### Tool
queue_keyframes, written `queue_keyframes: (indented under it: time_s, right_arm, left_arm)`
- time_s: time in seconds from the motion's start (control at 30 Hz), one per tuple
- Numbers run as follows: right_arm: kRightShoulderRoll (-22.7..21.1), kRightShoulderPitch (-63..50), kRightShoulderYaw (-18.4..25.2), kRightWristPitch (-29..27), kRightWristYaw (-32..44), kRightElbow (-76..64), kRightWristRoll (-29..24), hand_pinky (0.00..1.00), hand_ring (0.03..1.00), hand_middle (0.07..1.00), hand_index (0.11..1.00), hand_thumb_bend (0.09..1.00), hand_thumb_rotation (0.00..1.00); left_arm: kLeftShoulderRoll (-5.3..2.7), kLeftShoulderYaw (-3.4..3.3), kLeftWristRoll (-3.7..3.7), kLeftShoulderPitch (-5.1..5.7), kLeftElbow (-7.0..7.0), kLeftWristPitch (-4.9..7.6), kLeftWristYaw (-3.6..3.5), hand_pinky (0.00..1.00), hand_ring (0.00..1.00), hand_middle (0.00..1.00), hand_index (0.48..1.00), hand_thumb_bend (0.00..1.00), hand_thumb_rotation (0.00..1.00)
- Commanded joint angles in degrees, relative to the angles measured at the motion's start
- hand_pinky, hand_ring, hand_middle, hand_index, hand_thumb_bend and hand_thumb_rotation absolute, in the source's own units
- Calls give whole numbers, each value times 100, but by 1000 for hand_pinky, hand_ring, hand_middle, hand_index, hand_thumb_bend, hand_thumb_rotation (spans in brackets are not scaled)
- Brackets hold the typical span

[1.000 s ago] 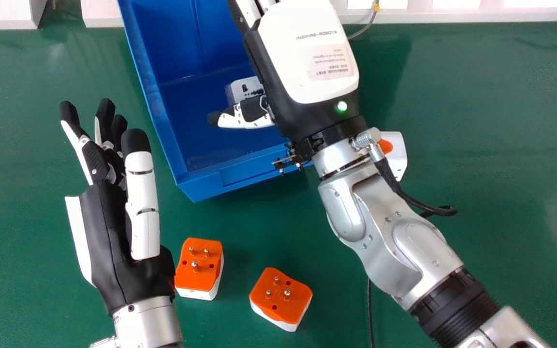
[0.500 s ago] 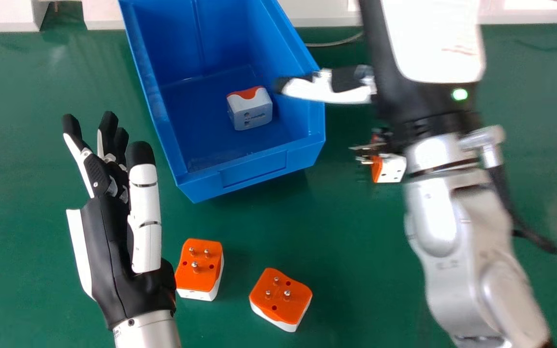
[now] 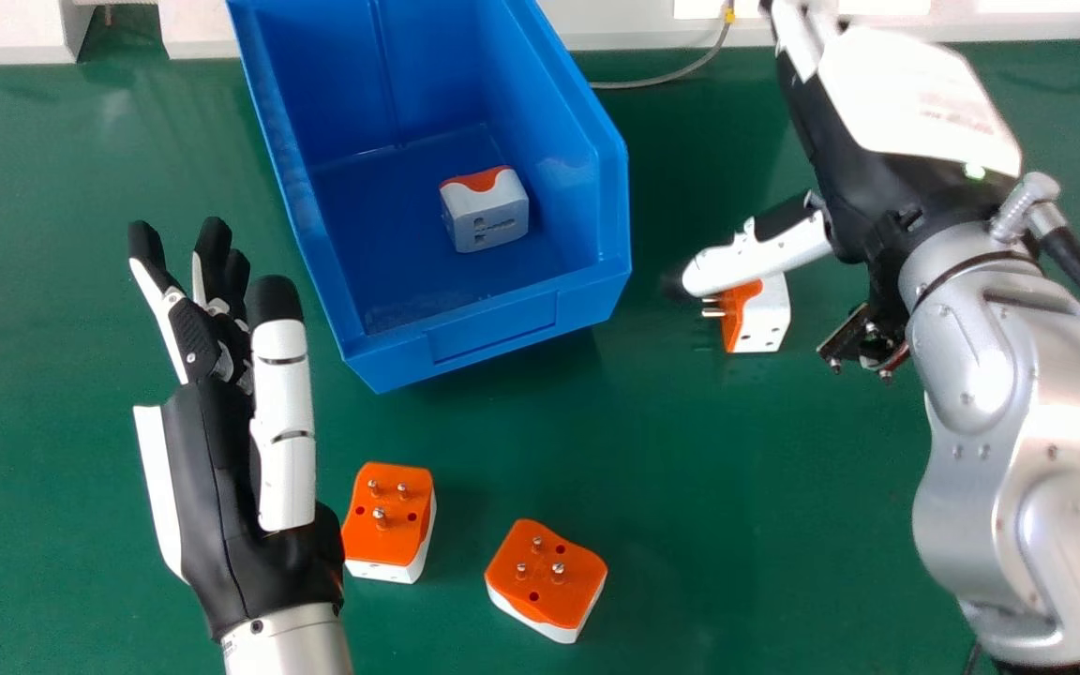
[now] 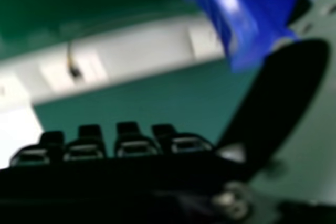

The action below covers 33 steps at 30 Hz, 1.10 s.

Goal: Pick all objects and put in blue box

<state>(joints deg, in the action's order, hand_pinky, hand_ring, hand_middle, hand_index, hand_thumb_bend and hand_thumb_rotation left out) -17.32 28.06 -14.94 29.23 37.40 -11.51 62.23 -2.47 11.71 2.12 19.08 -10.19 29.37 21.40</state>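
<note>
My right hand [image 3: 887, 159] is over the table right of the blue box [image 3: 493, 323], its thumb stretched left high above an orange-and-white adapter [image 3: 767, 317] lying on its side. In the right hand view my right hand [image 4: 273, 103] has its fingers extended, and part of the blue box [image 4: 236, 19] shows. One white adapter [image 3: 488, 214] with an orange top rests inside the box. Two more adapters, one [image 3: 388, 516] beside the left wrist and another [image 3: 547, 577] nearer the front, stand pins up. My left hand [image 3: 231, 469] is open and holds nothing.
The green table [image 3: 690, 469] carries everything. A grey cable [image 3: 662, 82] runs behind the box to a white ledge [image 3: 390, 42] at the back. The box's right wall stands between its inside and my right hand.
My right hand has moved from over the box to the right, uncovering the adapter inside and the one lying on its side. My left hand has shifted slightly.
</note>
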Motion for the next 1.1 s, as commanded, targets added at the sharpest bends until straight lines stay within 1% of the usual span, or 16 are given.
queue_keyframes:
  time_s: [0.0,0.13,0.23,0.43,0.5,0.53,0.6,0.7,0.77,0.8,0.83,0.87,0.9,0.97,1.03,1.07]
  right_arm:
    - [-92,329,-80,-175,72,307,-214,1000,1000,1000,1000,1000,273]
    - [-98,553,-321,-566,-39,1316,-717,1000,1000,1000,994,1000,237]
    - [0,601,-487,-560,-284,1796,-860,1000,1000,1000,981,1000,235]
    - [147,622,-865,-472,-425,2432,-928,989,1000,1000,968,1000,202]
    - [121,686,-1024,-411,-353,2525,-885,857,1000,1000,918,1000,130]
    - [129,716,-1119,-313,-339,2543,-788,819,1000,1000,905,1000,113]
    - [146,746,-1245,-141,-343,2538,-658,806,1000,1000,901,1000,108]
    - [136,807,-1343,44,-230,2530,-581,569,936,1000,814,902,18]
    - [189,830,-1360,144,-426,2671,-555,459,752,907,760,799,3]
    - [223,800,-1332,181,-619,2705,-558,401,632,808,729,723,1]
    - [245,765,-1312,204,-807,2716,-554,371,546,652,694,636,0]
    - [273,716,-1283,229,-1030,2708,-550,360,503,573,673,591,0]
    - [317,659,-1254,278,-1266,2687,-537,347,478,532,657,568,0]
    - [368,561,-1192,301,-1614,2626,-588,331,458,512,661,556,0]
    - [415,471,-1116,274,-1926,2576,-673,342,483,503,656,550,0]
    - [456,408,-1042,244,-2104,2531,-752,353,510,502,595,538,0]
  left_arm:
    - [-519,58,-72,33,-72,107,20,957,982,978,957,542,767]
    - [-518,61,-121,45,-53,121,43,966,986,981,963,529,778]
    - [-530,71,-131,51,-52,139,55,967,988,981,964,522,782]
    - [-535,85,-81,71,-93,112,53,967,987,981,964,523,779]
    - [-534,82,-82,64,-87,115,51,969,988,981,962,537,769]
    - [-541,76,-106,54,-77,119,67,970,989,981,962,538,767]
    - [-547,68,-123,35,-54,137,77,970,989,981,962,539,767]
    - [-544,75,-113,33,-69,107,72,967,986,979,961,536,769]
    - [-551,76,-98,25,-75,86,76,967,984,979,960,547,766]
    - [-559,79,-89,19,-84,74,80,967,984,979,959,548,760]
    - [-561,77,-93,10,-84,77,82,965,983,978,959,544,757]
    - [-560,74,-101,-2,-77,88,83,965,983,978,959,541,756]
    - [-555,69,-117,-12,-62,104,83,966,983,978,959,537,758]
    - [-555,68,-118,-22,-69,73,87,964,983,977,959,531,766]
    - [-565,73,-104,-36,-77,48,91,961,981,976,958,531,769]
    - [-561,77,-104,-44,-76,49,86,961,980,976,957,528,769]
